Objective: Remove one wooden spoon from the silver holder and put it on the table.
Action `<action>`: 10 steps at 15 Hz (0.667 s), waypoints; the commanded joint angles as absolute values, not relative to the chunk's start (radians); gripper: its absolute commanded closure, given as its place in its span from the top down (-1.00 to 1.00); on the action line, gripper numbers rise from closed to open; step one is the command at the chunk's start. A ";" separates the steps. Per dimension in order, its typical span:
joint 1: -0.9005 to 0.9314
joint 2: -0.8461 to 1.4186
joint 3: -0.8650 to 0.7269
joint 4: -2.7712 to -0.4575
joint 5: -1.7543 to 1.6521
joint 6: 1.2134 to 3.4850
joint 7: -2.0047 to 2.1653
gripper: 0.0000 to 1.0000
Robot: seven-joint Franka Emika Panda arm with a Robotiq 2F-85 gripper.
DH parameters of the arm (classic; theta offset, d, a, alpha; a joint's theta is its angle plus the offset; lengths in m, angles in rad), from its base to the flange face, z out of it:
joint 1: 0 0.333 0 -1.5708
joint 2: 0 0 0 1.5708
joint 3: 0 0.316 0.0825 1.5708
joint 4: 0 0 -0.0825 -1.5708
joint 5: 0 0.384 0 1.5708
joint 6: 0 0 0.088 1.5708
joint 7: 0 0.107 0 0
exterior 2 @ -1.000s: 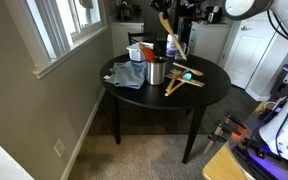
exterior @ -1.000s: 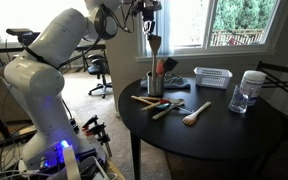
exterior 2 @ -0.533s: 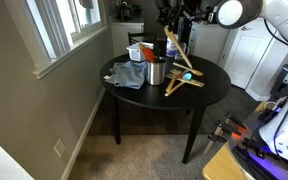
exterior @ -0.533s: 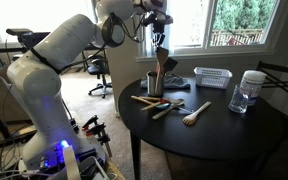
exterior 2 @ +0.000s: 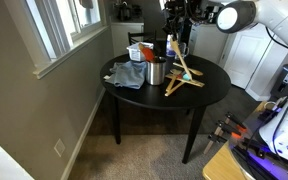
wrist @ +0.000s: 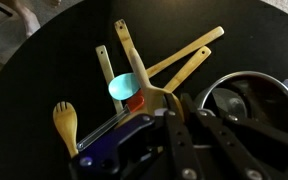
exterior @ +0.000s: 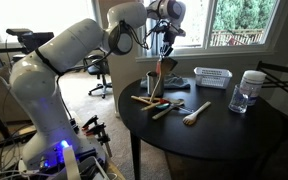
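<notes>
My gripper (exterior: 167,42) is shut on the mid-brown wooden spoon (exterior: 162,68) and holds it by the bowl end. The spoon hangs tilted, handle down, just above and beside the silver holder (exterior: 155,86). The holder stands near the edge of the round black table (exterior: 214,135). In an exterior view the gripper (exterior 2: 174,36) is above the holder (exterior 2: 156,72). In the wrist view the jaws (wrist: 170,108) close on the spoon (wrist: 150,100), with the holder's rim (wrist: 246,92) to the right. More utensils stay in the holder.
Several loose wooden utensils (exterior: 156,104) and a pale spoon (exterior: 195,114) lie on the table by the holder. A white slatted basket (exterior: 212,77) and a clear jar (exterior: 248,91) stand further back. A blue cloth (exterior 2: 127,76) lies by the holder.
The gripper has moved down and across toward the table's middle with the wooden spoon in it. The spoon's handle is now lower, beside the holder's rim.
</notes>
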State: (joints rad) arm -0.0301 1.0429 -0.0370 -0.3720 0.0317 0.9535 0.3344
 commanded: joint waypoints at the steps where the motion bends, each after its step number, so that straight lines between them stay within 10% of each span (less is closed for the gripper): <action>1: -0.100 1.042 -0.002 -0.382 0.110 0.964 0.396 -0.88; 10: -0.210 1.066 0.040 -0.392 0.239 1.042 0.508 -0.88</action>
State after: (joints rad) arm -0.1857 1.0692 0.0157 -0.3721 0.1961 1.0074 0.4488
